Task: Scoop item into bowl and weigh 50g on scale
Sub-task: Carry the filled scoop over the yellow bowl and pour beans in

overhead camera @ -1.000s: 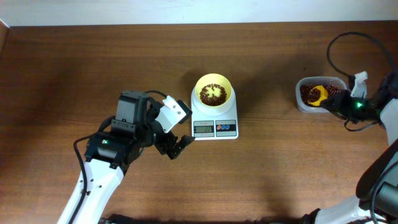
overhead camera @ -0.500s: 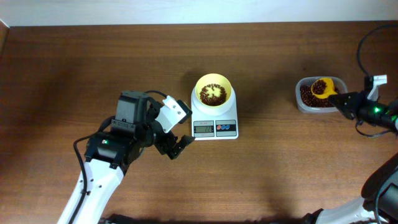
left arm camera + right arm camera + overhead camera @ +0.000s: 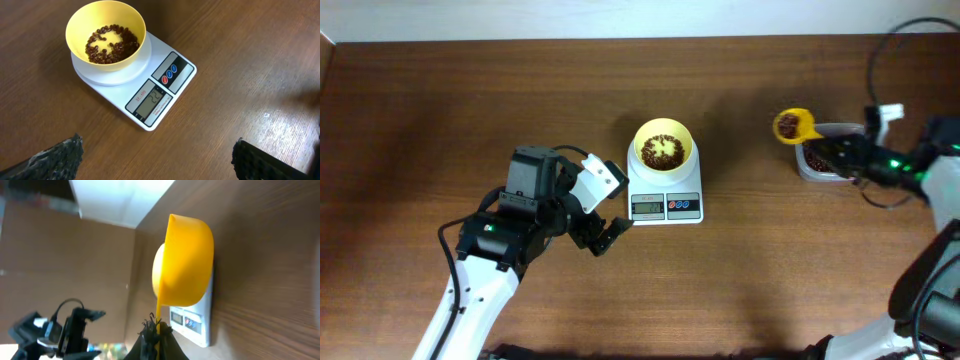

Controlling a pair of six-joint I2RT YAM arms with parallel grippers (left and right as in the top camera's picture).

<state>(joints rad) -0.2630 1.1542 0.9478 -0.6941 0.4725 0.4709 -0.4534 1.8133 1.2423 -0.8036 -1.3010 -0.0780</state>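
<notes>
A pale yellow bowl (image 3: 663, 147) with dark red-brown beans (image 3: 662, 152) in its bottom stands on the white scale (image 3: 665, 193); both show in the left wrist view, bowl (image 3: 106, 35) and scale (image 3: 145, 85). My right gripper (image 3: 837, 148) is shut on the handle of a yellow scoop (image 3: 791, 125) holding beans, lifted left of the clear tub (image 3: 832, 160). In the right wrist view the scoop (image 3: 186, 262) is seen from the side, with the gripper (image 3: 159, 330) at its handle. My left gripper (image 3: 603, 233) is open and empty, left of the scale's front.
The clear tub with more beans sits at the right of the table. The right arm's cables loop above it. The table's back edge runs along the top, against a white wall.
My right gripper has lifted the loaded scoop out of the tub and carried it left, toward the scale. The left arm has not moved.
</notes>
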